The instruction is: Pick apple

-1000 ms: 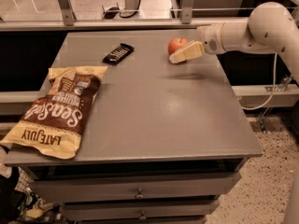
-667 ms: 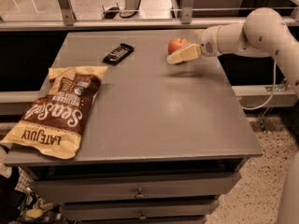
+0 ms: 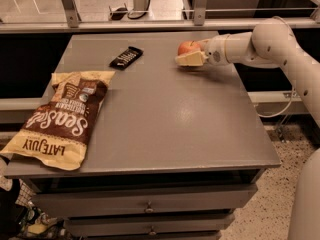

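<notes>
The apple (image 3: 187,46) sits in the upper right of centre of the frame, near the far right part of the grey table (image 3: 165,119); it is small and round, red-orange with a paler, yellowish sheen on top; only its upper half shows, since a cream-coloured part of the end effector (image 3: 190,58) crosses in front of its lower half. The end effector reaches in from the right on a white arm (image 3: 260,43) that bends down the right edge of the frame; it lies right against the apple, low over the table; whether it grips the fruit or merely brackets it cannot be told. A large brown and yellow chip bag (image 3: 61,118) lies flat at the left, its lower corner over the table's near left edge; a flat black object (image 3: 126,57) rests in the upper left of centre, well apart from the apple. Drawer fronts (image 3: 148,207) with small knobs run beneath the table top.
</notes>
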You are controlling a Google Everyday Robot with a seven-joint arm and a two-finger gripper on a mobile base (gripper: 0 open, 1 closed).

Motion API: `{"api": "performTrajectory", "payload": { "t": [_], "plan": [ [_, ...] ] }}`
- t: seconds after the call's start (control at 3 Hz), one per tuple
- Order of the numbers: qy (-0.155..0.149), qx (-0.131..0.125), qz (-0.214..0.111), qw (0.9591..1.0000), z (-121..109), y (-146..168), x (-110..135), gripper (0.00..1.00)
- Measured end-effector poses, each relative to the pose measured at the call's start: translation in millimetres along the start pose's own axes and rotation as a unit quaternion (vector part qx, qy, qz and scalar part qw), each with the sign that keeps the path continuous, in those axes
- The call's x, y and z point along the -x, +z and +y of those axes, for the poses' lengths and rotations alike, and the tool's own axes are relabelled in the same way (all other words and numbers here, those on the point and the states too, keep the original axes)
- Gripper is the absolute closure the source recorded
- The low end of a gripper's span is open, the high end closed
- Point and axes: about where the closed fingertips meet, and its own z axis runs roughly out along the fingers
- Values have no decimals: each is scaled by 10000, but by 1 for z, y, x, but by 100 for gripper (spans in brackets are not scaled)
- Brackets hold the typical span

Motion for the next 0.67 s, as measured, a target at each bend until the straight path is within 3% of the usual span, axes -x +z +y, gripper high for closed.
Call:
{"api": "performTrajectory", "payload": {
  "t": [0.67],
  "plan": [
    [2,47,7,10000,3,6,0,100]
  ]
}}
